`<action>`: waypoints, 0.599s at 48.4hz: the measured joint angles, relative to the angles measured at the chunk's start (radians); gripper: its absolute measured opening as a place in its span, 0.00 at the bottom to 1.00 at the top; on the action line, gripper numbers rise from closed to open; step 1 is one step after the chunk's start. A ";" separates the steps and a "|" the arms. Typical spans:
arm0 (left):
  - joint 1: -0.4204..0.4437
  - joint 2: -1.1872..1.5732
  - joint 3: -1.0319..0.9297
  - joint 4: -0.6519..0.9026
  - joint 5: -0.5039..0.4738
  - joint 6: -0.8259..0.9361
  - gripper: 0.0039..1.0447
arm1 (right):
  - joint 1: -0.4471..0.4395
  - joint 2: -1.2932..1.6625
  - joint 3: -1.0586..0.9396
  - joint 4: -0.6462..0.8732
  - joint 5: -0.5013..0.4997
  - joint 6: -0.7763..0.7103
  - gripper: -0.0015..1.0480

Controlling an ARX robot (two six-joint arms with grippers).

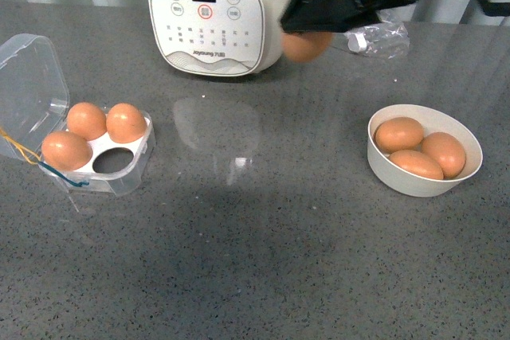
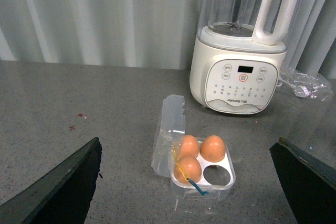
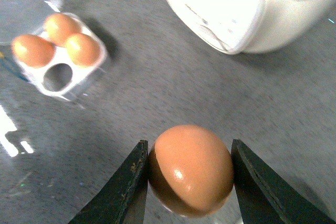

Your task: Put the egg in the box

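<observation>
Front view: a grey speckled countertop runs back to a white Joyoung blender base, with a crumpled clear plastic bag beside it. At the left stands the box, its clear lid swung open. Three of its slots hold boxed eggs. The fourth slot is empty. Yellow and blue strings trail at its edge. At the right a white bowl holds three bowl eggs.

The egg hangs in the air in front of the blender base, under the dark right arm. Only the right wrist view shows the grip plainly. There the right gripper is clamped on the egg, one dark finger pressed to each side, above bare countertop and well apart from the box.

Only the left wrist view shows the room. A pale pleated curtain closes off the back, and the blender's clear jug rises with its white handle. Small red specks mark the countertop. The left gripper is spread wide with nothing between its fingers, above and short of the box.
</observation>
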 joint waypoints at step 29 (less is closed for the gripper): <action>0.000 0.000 0.000 0.000 0.000 0.000 0.94 | 0.219 0.310 0.283 -0.080 -0.116 -0.135 0.38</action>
